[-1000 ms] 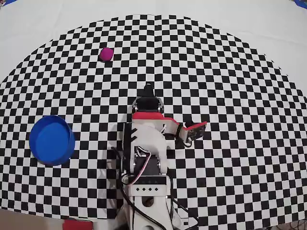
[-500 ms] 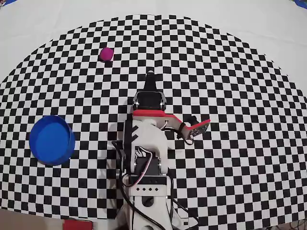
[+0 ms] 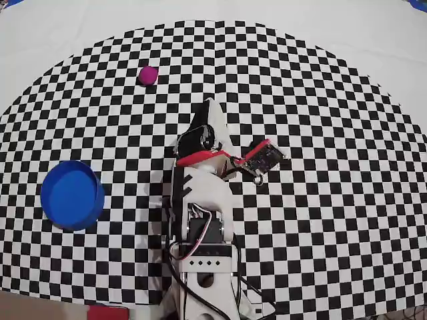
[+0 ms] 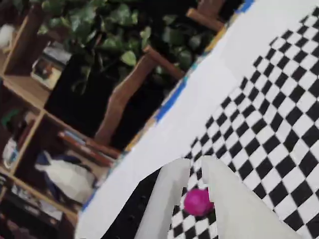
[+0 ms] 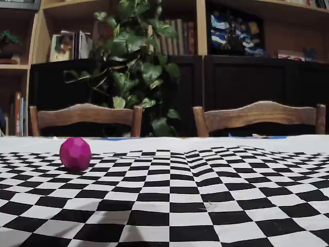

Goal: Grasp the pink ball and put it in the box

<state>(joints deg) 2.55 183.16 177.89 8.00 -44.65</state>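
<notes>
The pink ball lies alone on the black-and-white checkered cloth that covers the bench, touched by nothing. In the overhead view it sits up and to the left of the arm, well apart from it. The box, a round blue tub, stands on the same cloth, well below the ball in that view and to the left of the arm's base, with nothing inside it.

The arm rises from the bottom middle of the overhead view, and its white tool points up the picture, but stops far short of the ball. A red-edged circuit board sticks out just to the right of the arm's wrist.

In the wrist view the tool shows two pale fingers spread a little, with a narrow gap between them. The ball appears through that gap, on the cloth beyond the fingers; nothing is pinched.

In the fixed view the ball rests at the left on the cloth, with two wooden chairs, a leafy plant and dark shelves behind it.
</notes>
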